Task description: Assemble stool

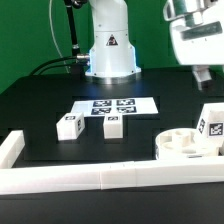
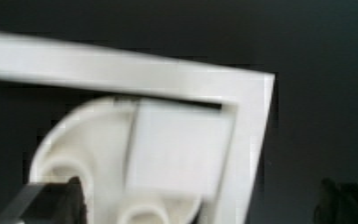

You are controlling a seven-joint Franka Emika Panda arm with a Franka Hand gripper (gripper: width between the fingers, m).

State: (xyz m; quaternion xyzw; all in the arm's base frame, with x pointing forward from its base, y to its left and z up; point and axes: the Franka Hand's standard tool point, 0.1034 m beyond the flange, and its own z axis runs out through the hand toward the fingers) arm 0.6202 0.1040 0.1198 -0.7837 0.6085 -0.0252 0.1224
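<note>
Rail: lying along the worktop's near edge.
Seat: sitting in the rail's corner at the exterior view's right, with one leg standing upright on it.
Loose leg and second loose leg: lying farther back, beside the marker board.
Claw: hanging above the upright leg, fingers apart, gripping nothing.

Bright, even light; wrist view heavily blurred, exterior view mildly soft.
</note>
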